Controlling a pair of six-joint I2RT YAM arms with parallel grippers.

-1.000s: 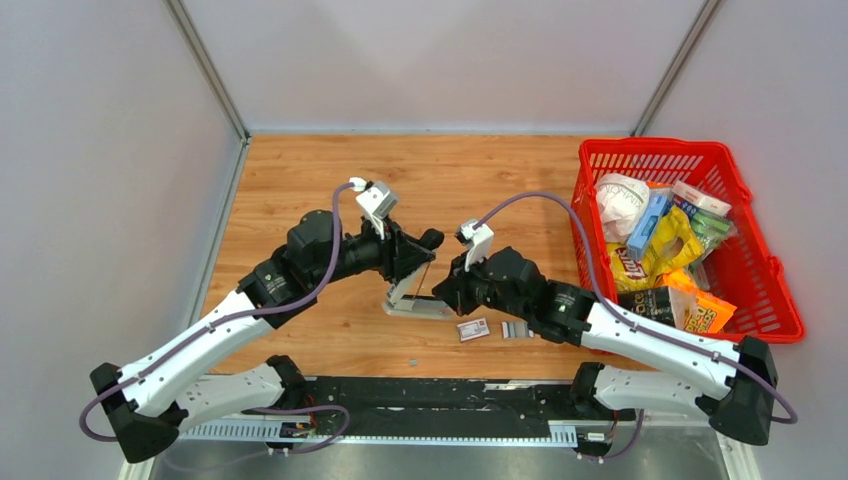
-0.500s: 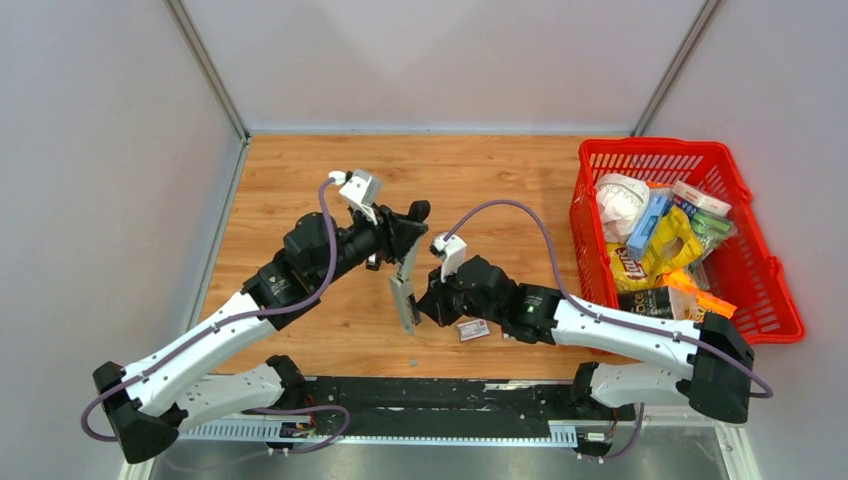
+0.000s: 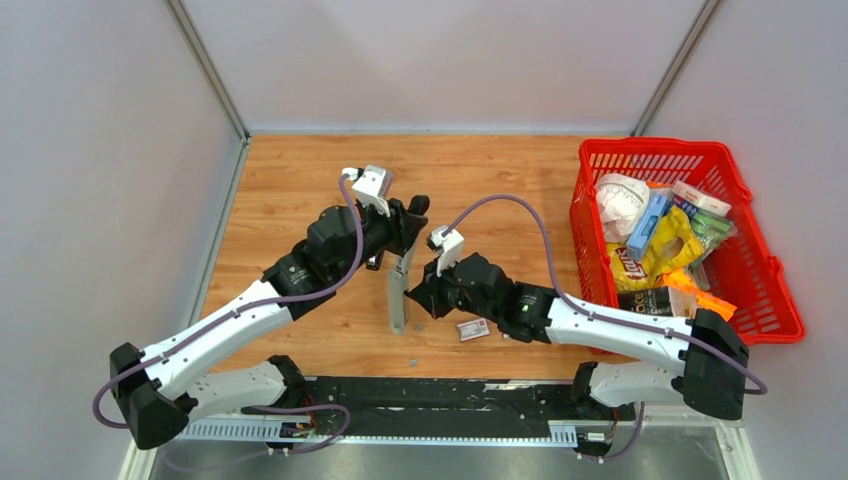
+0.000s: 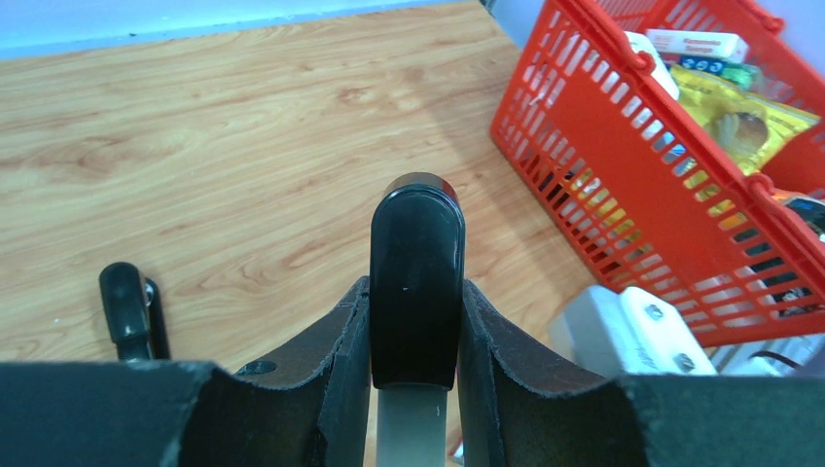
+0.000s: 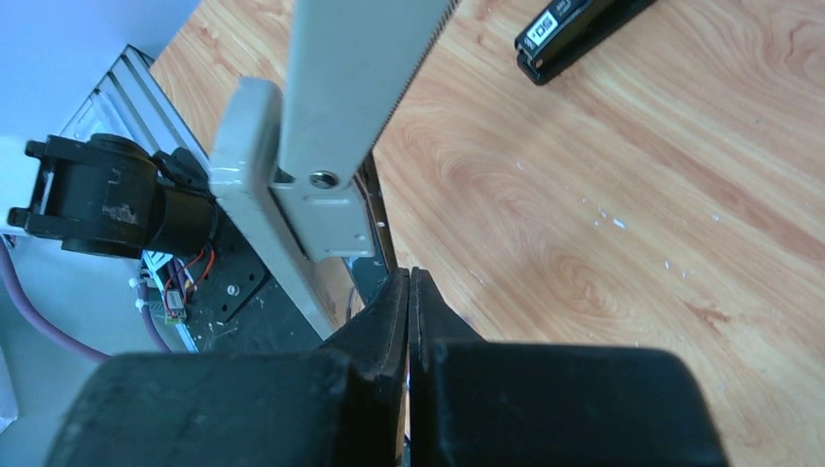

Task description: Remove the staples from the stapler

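Note:
My left gripper [image 3: 404, 243] [image 4: 416, 292] is shut on the black top end of the stapler [image 4: 416, 255]. The stapler's grey body [image 3: 397, 298] hangs almost upright above the table. My right gripper [image 3: 416, 299] [image 5: 409, 279] is shut with nothing between its jaws, right beside the stapler's lower end. In the right wrist view the grey rail [image 5: 336, 117] rises just above my fingertips, and a finely ribbed edge [image 5: 420, 60] runs along it; I cannot tell whether that is staples. Small grey bits, perhaps loose staples, show on the table.
A small red-and-white box [image 3: 473, 329] lies by the right arm. A small black stapler [image 5: 574, 29] [image 4: 126, 309] lies on the wood behind. A red basket [image 3: 785, 300] [image 4: 623, 185] full of packets stands at the right.
The stapler went from lying open on the table to hanging upright from my left gripper. My right gripper moved left to its lower end. The right arm now covers the spot beside the box.

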